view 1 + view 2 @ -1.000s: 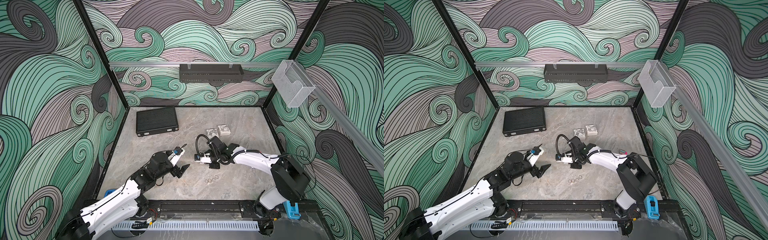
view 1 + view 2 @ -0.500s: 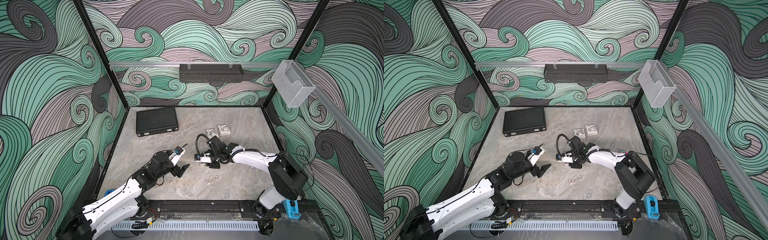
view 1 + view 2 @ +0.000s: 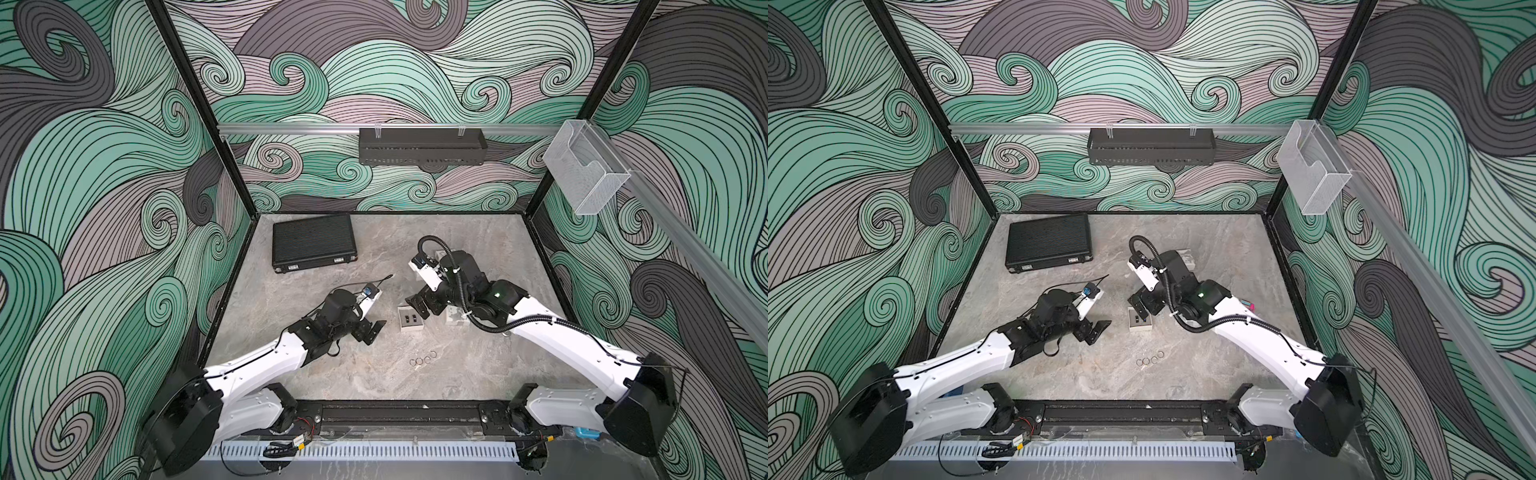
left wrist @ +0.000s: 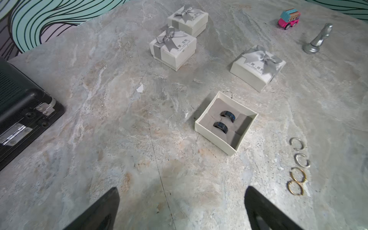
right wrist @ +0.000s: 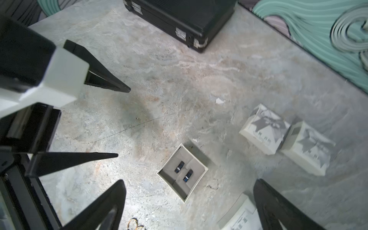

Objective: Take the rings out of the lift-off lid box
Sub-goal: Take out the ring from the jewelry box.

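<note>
Marbled grey tabletop (image 3: 478, 232), swirl-patterned walls. My left pincer (image 3: 372, 331) and right pincer (image 3: 417, 306) both gape empty. The lid (image 4: 258, 67) lies aside at the box's three o'clock, baring two black rings (image 4: 228, 116) wedged upright in the box (image 4: 211, 137). The thin rings (image 3: 424, 359) already lie out at six.

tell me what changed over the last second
The right gripper opened, apparently letting go of the edge of the open box, whose lid lies beside it, and its arm drew back toward the far side, so the box and its two black rings now show in both top views. The left gripper, open, edged toward the box. The four loose rings and the case stayed put.
</note>
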### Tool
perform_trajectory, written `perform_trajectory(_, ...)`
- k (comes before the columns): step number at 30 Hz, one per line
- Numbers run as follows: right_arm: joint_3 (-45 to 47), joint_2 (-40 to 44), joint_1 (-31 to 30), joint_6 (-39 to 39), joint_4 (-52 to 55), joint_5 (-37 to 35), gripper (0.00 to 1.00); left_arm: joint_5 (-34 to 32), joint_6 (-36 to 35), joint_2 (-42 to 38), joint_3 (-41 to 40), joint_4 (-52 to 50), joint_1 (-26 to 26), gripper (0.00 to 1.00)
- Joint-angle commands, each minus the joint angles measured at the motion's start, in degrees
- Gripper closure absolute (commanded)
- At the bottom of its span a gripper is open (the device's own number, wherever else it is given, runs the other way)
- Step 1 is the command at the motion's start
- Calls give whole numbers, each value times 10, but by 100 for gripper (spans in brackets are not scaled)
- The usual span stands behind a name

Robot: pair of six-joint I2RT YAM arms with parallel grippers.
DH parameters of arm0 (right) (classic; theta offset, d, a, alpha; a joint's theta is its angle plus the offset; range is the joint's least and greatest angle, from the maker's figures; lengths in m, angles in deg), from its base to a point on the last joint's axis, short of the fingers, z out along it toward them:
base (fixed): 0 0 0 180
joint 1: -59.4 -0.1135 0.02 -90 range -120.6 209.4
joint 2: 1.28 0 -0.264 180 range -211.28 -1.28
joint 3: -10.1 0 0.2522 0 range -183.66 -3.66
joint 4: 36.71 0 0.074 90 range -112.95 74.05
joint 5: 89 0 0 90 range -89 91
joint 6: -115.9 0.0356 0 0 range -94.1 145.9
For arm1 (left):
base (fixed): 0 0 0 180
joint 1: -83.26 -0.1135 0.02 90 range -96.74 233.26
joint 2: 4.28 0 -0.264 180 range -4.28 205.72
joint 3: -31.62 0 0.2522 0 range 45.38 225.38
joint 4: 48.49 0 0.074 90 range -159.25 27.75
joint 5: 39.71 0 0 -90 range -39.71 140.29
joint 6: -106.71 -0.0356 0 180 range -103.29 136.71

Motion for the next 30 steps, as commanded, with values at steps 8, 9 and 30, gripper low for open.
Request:
perform_trajectory(8,49,-72,-8,213,29,-39,45,31,17,130,85,51,-9,1)
perform_trajectory(9,48,-81,-8,215,27,-32,50,32,17,141,90,52,-10,1)
perform_trajectory(30,52,-174,-13,273,-50,-20,68,84,2,268,159,62,-27,2)
